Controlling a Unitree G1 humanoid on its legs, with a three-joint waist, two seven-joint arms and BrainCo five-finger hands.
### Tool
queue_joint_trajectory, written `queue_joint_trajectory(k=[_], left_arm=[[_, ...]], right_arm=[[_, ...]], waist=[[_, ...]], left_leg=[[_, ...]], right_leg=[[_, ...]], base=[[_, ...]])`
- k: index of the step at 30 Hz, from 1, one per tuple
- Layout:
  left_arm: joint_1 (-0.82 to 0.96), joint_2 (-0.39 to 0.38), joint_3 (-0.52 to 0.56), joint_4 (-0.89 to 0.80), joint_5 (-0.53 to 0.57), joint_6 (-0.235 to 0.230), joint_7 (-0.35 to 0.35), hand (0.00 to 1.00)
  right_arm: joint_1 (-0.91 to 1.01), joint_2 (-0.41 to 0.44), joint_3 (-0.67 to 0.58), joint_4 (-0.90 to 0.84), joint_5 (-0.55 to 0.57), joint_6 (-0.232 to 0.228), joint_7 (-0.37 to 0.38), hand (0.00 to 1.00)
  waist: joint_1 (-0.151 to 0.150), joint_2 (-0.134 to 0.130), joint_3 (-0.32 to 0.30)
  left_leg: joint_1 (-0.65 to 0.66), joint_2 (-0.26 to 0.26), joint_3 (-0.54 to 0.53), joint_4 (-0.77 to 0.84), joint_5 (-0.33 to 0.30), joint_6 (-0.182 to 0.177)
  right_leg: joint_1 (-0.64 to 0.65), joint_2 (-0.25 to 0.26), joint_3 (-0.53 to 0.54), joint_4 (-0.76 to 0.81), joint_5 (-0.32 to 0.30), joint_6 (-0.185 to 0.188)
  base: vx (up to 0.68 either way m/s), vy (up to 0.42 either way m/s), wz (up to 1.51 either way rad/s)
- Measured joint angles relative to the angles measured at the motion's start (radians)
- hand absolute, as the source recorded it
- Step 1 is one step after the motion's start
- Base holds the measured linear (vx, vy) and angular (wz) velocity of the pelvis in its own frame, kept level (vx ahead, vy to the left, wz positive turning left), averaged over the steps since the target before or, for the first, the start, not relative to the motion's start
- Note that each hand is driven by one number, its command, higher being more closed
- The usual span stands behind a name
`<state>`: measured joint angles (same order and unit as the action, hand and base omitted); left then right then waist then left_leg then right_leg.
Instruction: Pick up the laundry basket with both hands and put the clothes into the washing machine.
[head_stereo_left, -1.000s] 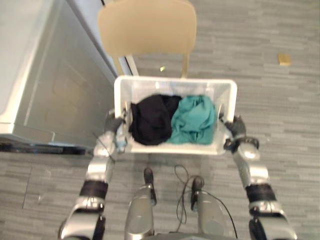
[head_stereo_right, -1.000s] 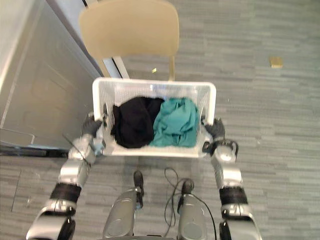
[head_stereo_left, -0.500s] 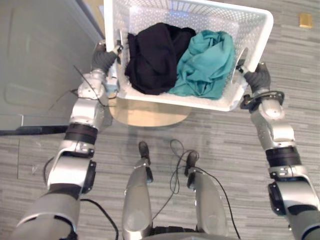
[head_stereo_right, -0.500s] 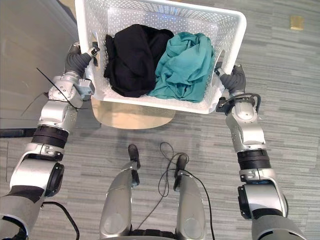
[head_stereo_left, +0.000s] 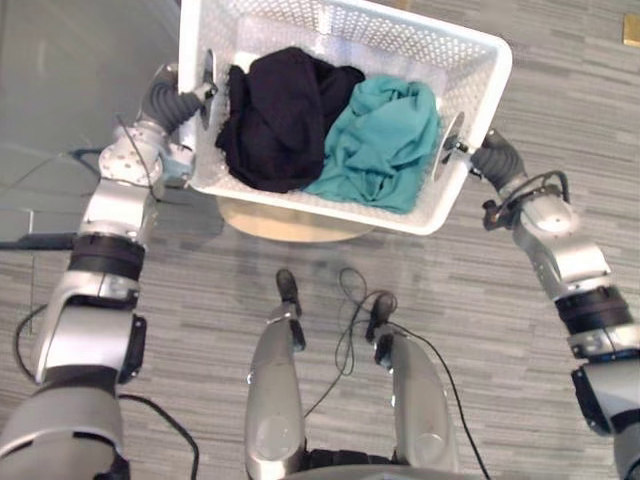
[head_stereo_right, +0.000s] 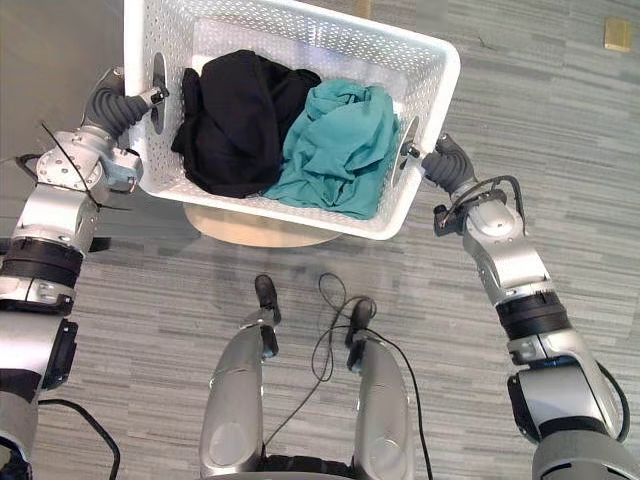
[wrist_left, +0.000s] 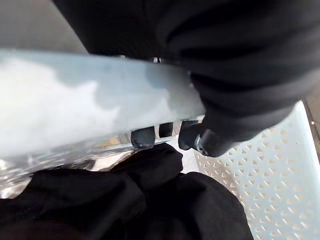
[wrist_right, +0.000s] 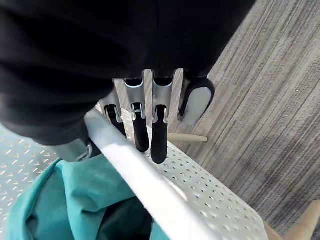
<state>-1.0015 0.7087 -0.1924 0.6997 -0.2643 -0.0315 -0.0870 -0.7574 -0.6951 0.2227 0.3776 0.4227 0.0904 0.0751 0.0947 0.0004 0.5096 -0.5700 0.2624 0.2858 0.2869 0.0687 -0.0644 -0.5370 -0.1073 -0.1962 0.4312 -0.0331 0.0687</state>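
I hold a white perforated laundry basket (head_stereo_left: 470, 190) in the air with both hands. Inside it a black garment (head_stereo_left: 275, 115) lies on the left and a teal garment (head_stereo_left: 385, 140) on the right. My left hand (head_stereo_left: 170, 100) grips the handle in the basket's left wall, its dark fingertips (wrist_left: 145, 136) curled under the rim (wrist_left: 75, 110) above the black garment (wrist_left: 165, 200). My right hand (head_stereo_left: 495, 160) grips the right wall's handle, fingers (wrist_right: 145, 130) hooked over the rim (wrist_right: 150, 175) beside the teal garment (wrist_right: 60, 200). The basket tilts a little, its right side lower.
A tan wooden chair seat (head_stereo_left: 290, 222) sits directly under the basket. A grey metal panel (head_stereo_left: 60, 80) runs along the left. A small tan object (head_stereo_left: 631, 28) lies on the grey plank floor (head_stereo_left: 520, 380) at the far right.
The basket has moved out over the chair seat in both hands and has shifted leftward, tilting slightly. The camera view has moved too.
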Motion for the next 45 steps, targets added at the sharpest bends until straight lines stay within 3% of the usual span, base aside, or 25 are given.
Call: queue_joint_trajectory(k=[6,17,18,31,35,45], left_arm=[[-0.019,0.0,-0.042,0.065,-0.012,0.007,-0.022,1.0],[-0.075,0.0,-0.041,0.174,-0.011,0.015,-0.013,1.0],[-0.079,-0.001,-0.041,0.175,-0.011,0.017,-0.012,0.0],[-0.086,-0.04,0.073,0.244,-0.014,0.05,0.046,0.0],[-0.083,-0.029,0.122,0.28,-0.008,0.065,0.049,0.0],[-0.085,0.013,0.125,0.242,-0.006,0.063,0.051,0.0]], right_arm=[[-0.085,0.004,0.068,0.128,0.0,0.001,0.032,1.0],[-0.262,0.098,0.107,0.344,-0.004,0.005,0.036,1.0],[-0.266,0.1,0.107,0.351,-0.004,0.005,0.036,0.0],[-0.377,0.119,0.027,0.467,-0.001,-0.002,0.016,0.0],[-0.382,0.075,-0.022,0.5,-0.001,-0.002,-0.018,0.0],[-0.381,0.071,-0.028,0.512,0.004,-0.002,-0.029,0.0]], waist=[[-0.003,0.0,0.0],[-0.004,0.0,0.0],[-0.004,0.0,0.0],[-0.011,0.0,0.0],[-0.01,0.0,0.0],[-0.023,0.002,-0.001]], left_leg=[[-0.022,0.002,0.008,-0.01,0.011,0.014],[-0.05,0.007,0.005,-0.016,0.023,0.02],[-0.05,0.006,0.006,-0.021,0.029,0.022],[-0.014,0.002,0.007,-0.106,0.079,-0.002],[-0.008,0.003,0.012,-0.113,0.084,-0.008],[-0.006,0.002,0.014,-0.114,0.09,-0.017]], right_leg=[[-0.015,0.001,-0.017,-0.006,0.001,-0.001],[-0.013,0.007,-0.045,-0.053,0.017,-0.022],[-0.012,0.006,-0.047,-0.055,0.018,-0.023],[0.009,0.017,-0.069,-0.087,0.03,-0.039],[0.011,0.018,-0.069,-0.087,0.03,-0.039],[0.011,0.017,-0.07,-0.085,0.031,-0.042]], base=[[-0.03,-0.051,0.04],[0.05,-0.032,0.02],[0.06,-0.04,0.08],[0.04,-0.044,0.03],[0.01,-0.036,0.0],[0.0,-0.034,0.0]])
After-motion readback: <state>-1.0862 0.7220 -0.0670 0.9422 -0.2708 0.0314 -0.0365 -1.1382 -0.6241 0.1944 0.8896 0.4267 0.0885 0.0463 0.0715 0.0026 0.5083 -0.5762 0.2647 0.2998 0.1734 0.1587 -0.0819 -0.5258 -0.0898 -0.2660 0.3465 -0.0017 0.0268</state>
